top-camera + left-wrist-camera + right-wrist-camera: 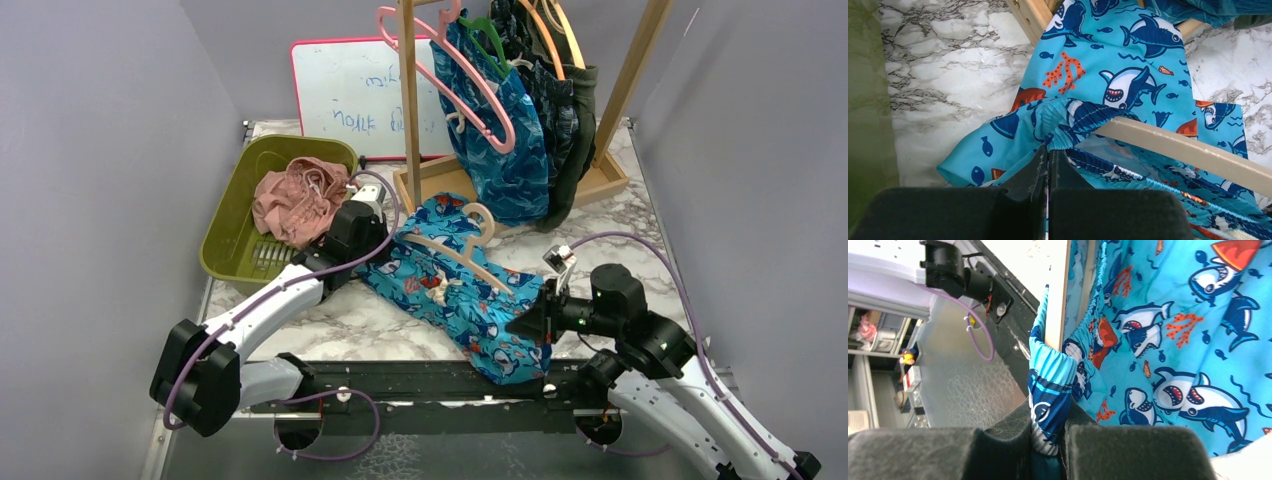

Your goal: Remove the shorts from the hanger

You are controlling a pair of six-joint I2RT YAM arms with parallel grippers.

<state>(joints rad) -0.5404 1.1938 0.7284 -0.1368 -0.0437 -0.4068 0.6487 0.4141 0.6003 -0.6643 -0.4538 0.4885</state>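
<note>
The right jaws are clamped on the waistband of the shark-print shorts (470, 310); the left jaws are pressed shut at its far end. With the hanger (1188, 150) lodged inside, on the table (350, 320), the elastic could be snagged when pulled.

This is a robotics lab test cell, staged as a laundry corner rather than a real home. A wooden rack (408, 100) stands at the back of a marble-patterned table (330, 325), with shorts (510, 160) hung from it on plastic hangers (470, 80), and shark-print shorts (450, 295) spread in front of it. Plain grey partition walls (90, 150) close in to the left, right and behind the rack. A whiteboard (340, 90) with handwritten marks leans just left of the rack, and an olive basket (225, 230) sits further left. In front of the rack, a left arm (265, 310) and a right arm (690, 385) trailing purple cables (640, 238) are bolted to a black rail (440, 380). Beyond that edge, the right wrist view shows cluttered shelving (873, 340) and dimpled metal sheeting (968, 385).
</note>
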